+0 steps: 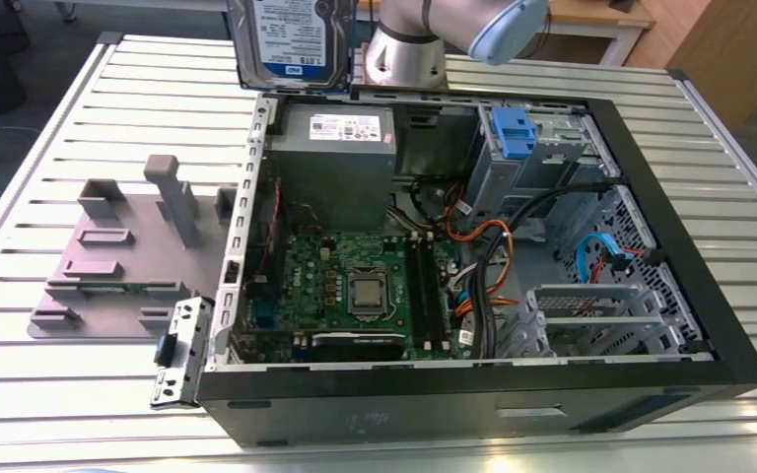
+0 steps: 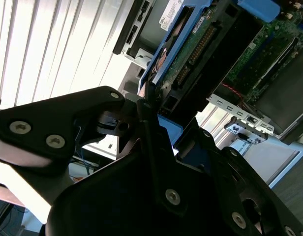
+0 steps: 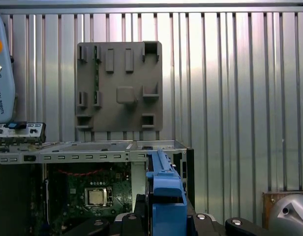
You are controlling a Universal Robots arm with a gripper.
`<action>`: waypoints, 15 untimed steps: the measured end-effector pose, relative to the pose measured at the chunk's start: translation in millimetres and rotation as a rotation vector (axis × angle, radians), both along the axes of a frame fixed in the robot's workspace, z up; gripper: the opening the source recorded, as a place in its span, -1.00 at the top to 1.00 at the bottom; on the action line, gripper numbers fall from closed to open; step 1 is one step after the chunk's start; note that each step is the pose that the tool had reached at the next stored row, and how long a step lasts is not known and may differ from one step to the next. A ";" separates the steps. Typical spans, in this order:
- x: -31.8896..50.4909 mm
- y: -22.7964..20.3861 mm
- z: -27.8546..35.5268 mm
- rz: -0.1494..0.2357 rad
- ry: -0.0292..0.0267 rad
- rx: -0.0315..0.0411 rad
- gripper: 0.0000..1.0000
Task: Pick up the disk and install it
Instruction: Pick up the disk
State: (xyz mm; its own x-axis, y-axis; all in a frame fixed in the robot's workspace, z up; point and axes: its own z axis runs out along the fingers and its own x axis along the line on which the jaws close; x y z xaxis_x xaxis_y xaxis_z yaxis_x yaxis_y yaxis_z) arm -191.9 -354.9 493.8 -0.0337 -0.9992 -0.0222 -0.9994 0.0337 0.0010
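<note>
Silver-grey disk [image 1: 293,39] with the white-and-blue label is up in the air. It hangs over one end of the open computer case [image 1: 714,296], with the label facing the exterior camera and the arm [image 1: 412,49] just beside it. The tool [image 2: 147,110] is clenched on the disk. In the second wrist view you can see the disk's blue rail and its circuit-board side. The case lies on the slatted metal table [image 1: 90,108], motherboard [image 1: 352,286] facing up. A grey fixture plate [image 1: 103,266] sits just beside the case, on the exterior view's left. A blue clip [image 1: 511,133] sits in the drive cage inside.
</note>
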 end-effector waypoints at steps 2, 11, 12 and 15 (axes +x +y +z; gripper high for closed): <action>0.7 0.0 0.0 0.000 -0.0001 0.0000 0.27; 3.6 0.0 0.0 0.000 0.0000 0.0000 0.27; 4.0 0.0 -0.1 0.000 0.0000 0.0000 0.27; 5.0 0.0 -0.1 0.000 0.0000 0.0000 0.27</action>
State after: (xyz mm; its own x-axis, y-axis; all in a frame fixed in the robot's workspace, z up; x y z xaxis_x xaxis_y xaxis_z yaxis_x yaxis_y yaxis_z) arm -186.9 -354.9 493.7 -0.0338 -0.9992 -0.0222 -0.9994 0.0337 0.0010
